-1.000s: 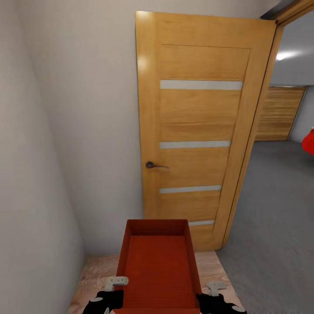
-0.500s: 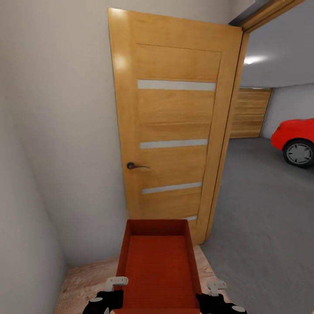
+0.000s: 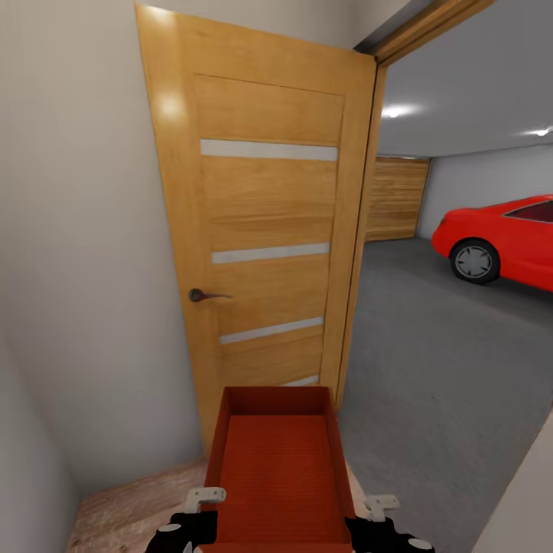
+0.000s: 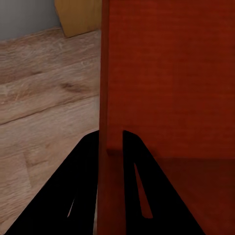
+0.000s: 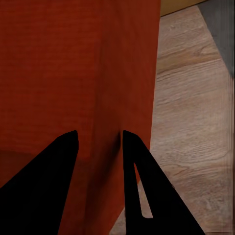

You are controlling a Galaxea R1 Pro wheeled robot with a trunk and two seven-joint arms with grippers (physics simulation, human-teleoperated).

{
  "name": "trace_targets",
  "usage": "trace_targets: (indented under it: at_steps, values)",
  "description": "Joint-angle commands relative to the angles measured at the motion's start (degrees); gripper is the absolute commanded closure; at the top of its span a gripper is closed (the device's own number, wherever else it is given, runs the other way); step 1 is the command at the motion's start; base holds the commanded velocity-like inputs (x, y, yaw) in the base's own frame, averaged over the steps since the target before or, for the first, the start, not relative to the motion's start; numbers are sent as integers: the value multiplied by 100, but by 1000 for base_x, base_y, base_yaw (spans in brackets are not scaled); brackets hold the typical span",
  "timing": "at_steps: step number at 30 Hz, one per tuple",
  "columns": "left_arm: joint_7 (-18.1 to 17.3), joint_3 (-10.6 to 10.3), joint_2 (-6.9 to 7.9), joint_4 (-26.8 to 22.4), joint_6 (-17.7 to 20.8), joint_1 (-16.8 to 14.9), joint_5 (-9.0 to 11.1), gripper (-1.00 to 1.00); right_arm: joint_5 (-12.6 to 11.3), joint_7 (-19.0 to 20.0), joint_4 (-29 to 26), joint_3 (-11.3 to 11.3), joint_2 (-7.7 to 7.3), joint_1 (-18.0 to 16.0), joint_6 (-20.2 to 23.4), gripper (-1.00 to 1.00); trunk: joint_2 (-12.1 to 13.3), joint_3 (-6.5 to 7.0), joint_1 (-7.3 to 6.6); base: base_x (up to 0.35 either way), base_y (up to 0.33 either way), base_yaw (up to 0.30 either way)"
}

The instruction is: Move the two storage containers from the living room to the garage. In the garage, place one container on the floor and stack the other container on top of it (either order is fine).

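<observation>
One orange-red storage container [image 3: 280, 468] hangs low in the middle of the head view, open side up and empty, held between both arms. My left gripper [image 3: 206, 513] is shut on its left wall, and the left wrist view shows the black fingers [image 4: 132, 161] straddling that wall [image 4: 166, 73]. My right gripper [image 3: 361, 522] is shut on the right wall, with the container [image 5: 73, 58] between its fingers [image 5: 134, 166] in the right wrist view. Past the open doorway lies the garage with its dark grey concrete floor [image 3: 445, 384].
An orange-brown wooden door [image 3: 261, 230] stands open against the pale wall [image 3: 69, 307] ahead and to the left. Light wood planks [image 3: 130, 514] are underfoot. A red car [image 3: 507, 238] is parked at the right in the garage. A pale wall edge [image 3: 526, 499] shows at the lower right.
The camera has swung right: the door has slid leftward in the picture and more of the garage and the red car show. The container stays in the same two-handed grip.
</observation>
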Motion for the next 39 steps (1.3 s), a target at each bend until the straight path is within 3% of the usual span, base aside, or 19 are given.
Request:
trace_targets:
  at_steps: [1, 11, 28, 39]
  values:
    - [50, 1, -152, -163, 37, -5, -15, 100, 59, 48, 15, 182, 43, 2, 1, 100, -7, -10, 1, 0, 0, -276]
    - [51, 5, -150, -163, 47, -5, -15, 100, 59, 48, 15, 185, 43, 2, 1, 100, -7, -10, 1, 62, 52, -275]
    - [51, 5, -150, -162, 47, -5, -15, 100, 59, 48, 15, 185, 43, 2, 1, 100, -7, -10, 1, 34, 279, -275]
    - [51, 6, -147, -163, 47, -5, -6, 100, 59, 48, 15, 185, 43, 2, 1, 100, -7, -10, 1, 185, 228, -275]
